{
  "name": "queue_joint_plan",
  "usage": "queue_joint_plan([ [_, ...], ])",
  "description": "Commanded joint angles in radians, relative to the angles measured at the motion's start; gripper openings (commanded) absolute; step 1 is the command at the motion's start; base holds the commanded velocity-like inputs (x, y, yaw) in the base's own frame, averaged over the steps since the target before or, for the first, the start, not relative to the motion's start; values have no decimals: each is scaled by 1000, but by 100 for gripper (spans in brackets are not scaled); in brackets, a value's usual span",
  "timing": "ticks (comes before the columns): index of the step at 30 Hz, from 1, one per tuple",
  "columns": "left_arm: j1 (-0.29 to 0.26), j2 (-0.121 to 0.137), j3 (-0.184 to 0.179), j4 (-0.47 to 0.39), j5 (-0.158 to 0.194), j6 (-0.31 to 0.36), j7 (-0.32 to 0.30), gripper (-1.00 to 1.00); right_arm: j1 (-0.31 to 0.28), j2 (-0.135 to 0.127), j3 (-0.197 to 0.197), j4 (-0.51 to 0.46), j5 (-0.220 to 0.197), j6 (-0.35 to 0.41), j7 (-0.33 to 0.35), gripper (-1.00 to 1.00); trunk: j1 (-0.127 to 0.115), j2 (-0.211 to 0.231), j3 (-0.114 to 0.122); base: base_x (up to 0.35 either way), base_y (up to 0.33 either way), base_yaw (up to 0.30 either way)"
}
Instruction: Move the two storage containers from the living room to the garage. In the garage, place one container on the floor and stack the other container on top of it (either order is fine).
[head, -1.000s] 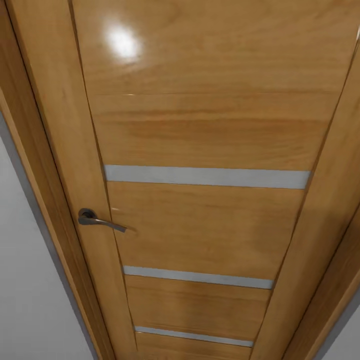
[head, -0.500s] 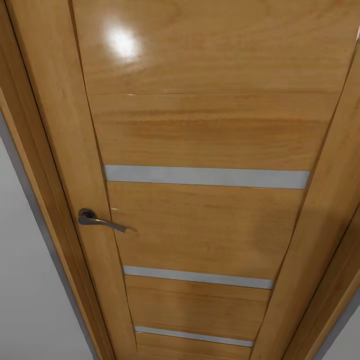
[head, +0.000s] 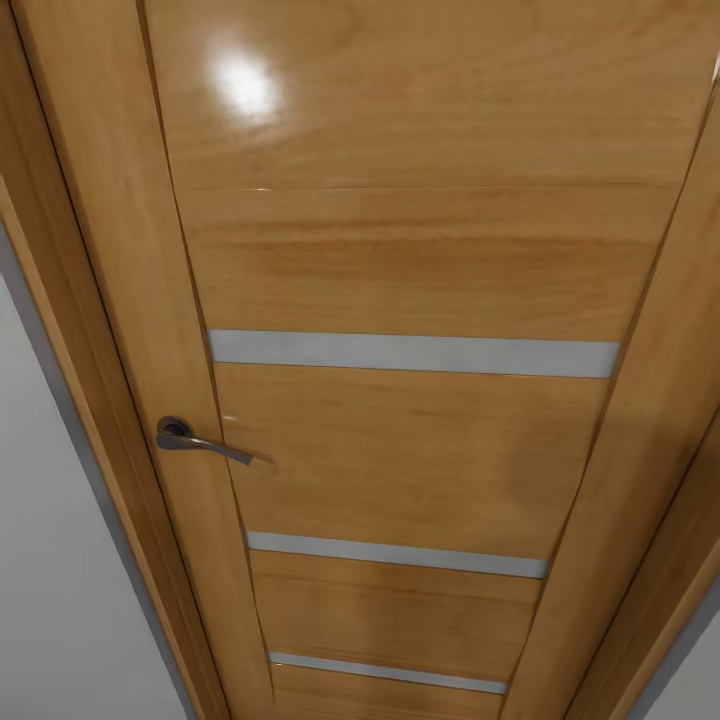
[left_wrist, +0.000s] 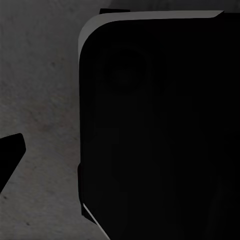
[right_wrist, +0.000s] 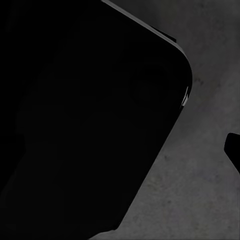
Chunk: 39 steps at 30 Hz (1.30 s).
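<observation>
I faced a closed wooden door (head: 400, 300), its handle (head: 200, 441) left of the panel, concrete floor (left_wrist: 40, 100) under both arms, no containers before me, finger state impossible to tell, hauling apparently undone.

One glossy honey-coloured wooden door (head: 400, 270) stands in the head view, set in one matching wooden frame (head: 70, 300). On the door there is one dark metal lever handle (head: 200, 441) and three pale grey horizontal strips (head: 412, 354) (the lowest sits close to the picture's edge). Each wrist view has one large black rounded body (left_wrist: 160, 125), perhaps part of the robot, over rough dark grey concrete floor (left_wrist: 40, 100).
</observation>
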Motion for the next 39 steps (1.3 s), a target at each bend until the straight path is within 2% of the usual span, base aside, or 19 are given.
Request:
queue_joint_plan([
  [1,0,0,1,0,3,-1,-1,100,0,0,6,1,-5,-4,0,100,0,0,-1,0,0,0],
  [5,0,-2,0,-1,2,-1,-1,100,0,-7,8,0,-6,-5,-3,100,0,0,-1,0,0,0],
  [12,0,-4,-11,-1,-5,-1,-1,100,0,1,10,-10,-1,-31,-5,100,0,0,-1,0,0,0],
  [14,0,-2,-10,-2,-5,-1,0,100,0,2,18,-52,-1,-53,-11,100,0,0,-1,0,0,0],
  [16,0,-1,-9,-2,-5,-1,0,100,0,1,22,-122,-1,-60,-25,100,0,0,-1,0,0,0],
  [19,0,-2,-10,-3,-5,-1,0,100,0,-3,26,-334,-1,-51,-83,100,0,0,-1,0,0,0],
  [20,0,-2,-10,-2,-5,-1,0,100,0,-4,26,-371,-1,-45,-96,100,0,0,-1,0,0,0],
  [23,0,-4,-12,-2,-5,-1,0,100,1,-8,27,-556,3,34,-181,100,0,0,-1,0,0,0],
  [25,0,-4,-12,-2,-4,-1,0,100,1,-8,29,-629,9,77,-209,100,0,0,-1,0,0,0],
  [28,0,-2,-13,-2,-5,-1,0,100,3,-15,32,-775,49,153,-233,100,0,0,-1,0,0,0],
  [31,0,-2,-13,-2,-6,-1,0,100,5,-17,33,-856,82,186,-238,100,0,0,-1,0,0,0],
  [34,0,-2,-12,-2,-5,-1,0,100,8,-18,34,-974,140,242,-241,100,0,0,-1,0,0,0],
  [36,0,-3,-12,-2,-5,-1,0,100,8,-21,34,-1045,164,283,-241,100,0,0,-1,0,0,0],
  [37,0,-3,-12,-2,-5,-1,0,100,8,-24,34,-1070,169,299,-242,100,0,0,-1,0,0,0],
  [39,0,-3,-12,-2,-5,-1,0,100,9,-45,35,-1182,178,373,-242,100,0,0,-1,0,0,0],
])
